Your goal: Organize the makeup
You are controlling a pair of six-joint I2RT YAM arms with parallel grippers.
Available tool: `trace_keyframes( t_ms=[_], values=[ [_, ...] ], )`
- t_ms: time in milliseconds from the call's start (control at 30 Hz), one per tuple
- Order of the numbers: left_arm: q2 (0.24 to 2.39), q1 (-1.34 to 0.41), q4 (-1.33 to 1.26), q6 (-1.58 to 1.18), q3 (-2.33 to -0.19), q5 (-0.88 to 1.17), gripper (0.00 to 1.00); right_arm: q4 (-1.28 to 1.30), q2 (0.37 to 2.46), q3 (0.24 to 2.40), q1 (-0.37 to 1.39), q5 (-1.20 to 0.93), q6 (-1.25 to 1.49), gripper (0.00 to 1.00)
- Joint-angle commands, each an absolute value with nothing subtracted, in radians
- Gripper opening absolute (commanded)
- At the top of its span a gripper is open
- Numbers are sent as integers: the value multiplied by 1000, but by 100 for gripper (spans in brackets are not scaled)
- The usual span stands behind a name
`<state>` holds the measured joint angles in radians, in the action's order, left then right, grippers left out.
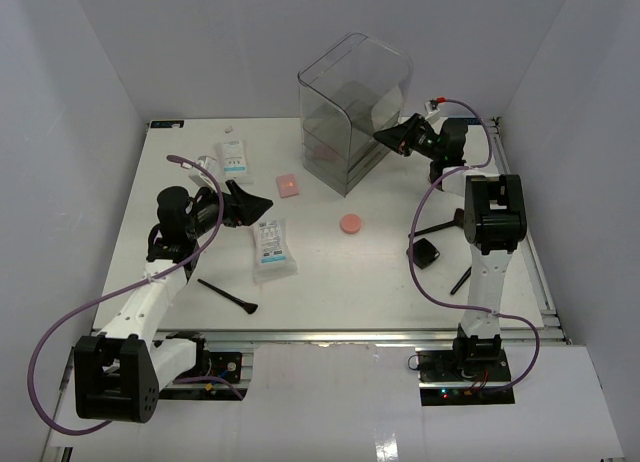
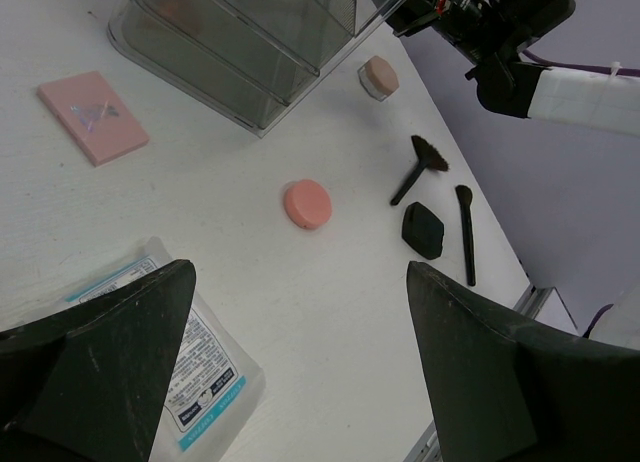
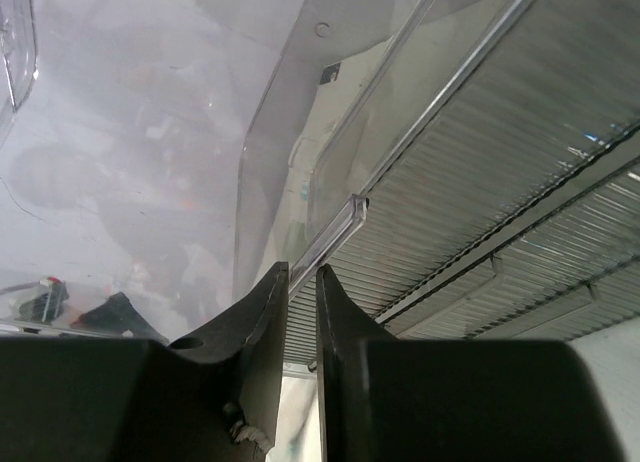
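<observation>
My left gripper (image 1: 262, 204) is open and empty, hovering above a white sachet (image 1: 272, 248); in the left wrist view the gripper (image 2: 300, 382) has that sachet (image 2: 190, 372) under its left finger. A second sachet (image 1: 234, 157) lies at the back left. The pink square pad (image 1: 289, 185), the pink round compact (image 1: 350, 224), the black faceted compact (image 1: 428, 253) and thin black brushes (image 1: 228, 295) (image 1: 460, 280) lie on the table. A beige compact (image 2: 379, 77) sits by the box corner. My right gripper (image 3: 302, 272) is shut on the edge of the box's clear lid.
The large clear plastic box (image 1: 352, 107) with dark drawers stands at the back centre, my right gripper (image 1: 385, 134) at its right front. A third brush (image 2: 418, 167) lies at the front left. The table's right edge (image 1: 535, 262) is near the other brushes.
</observation>
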<state>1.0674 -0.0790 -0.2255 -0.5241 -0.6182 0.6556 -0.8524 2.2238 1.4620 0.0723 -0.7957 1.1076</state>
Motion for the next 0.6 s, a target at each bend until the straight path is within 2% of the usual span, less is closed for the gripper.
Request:
trace_keyframes(
  t_ms=[0,167,567],
  values=[
    [1026,-89,-287,-506,-625,685,98,-998,2207,1468,75,-717,1150,10],
    [1014,-97,-309,-500,-615,695,98,-1042,2157,1375,66,-698,1186,8],
    [1001,-192,-371,-469,-604,674,98,-1141,1859,1043,15,-680,1228,8]
  ],
)
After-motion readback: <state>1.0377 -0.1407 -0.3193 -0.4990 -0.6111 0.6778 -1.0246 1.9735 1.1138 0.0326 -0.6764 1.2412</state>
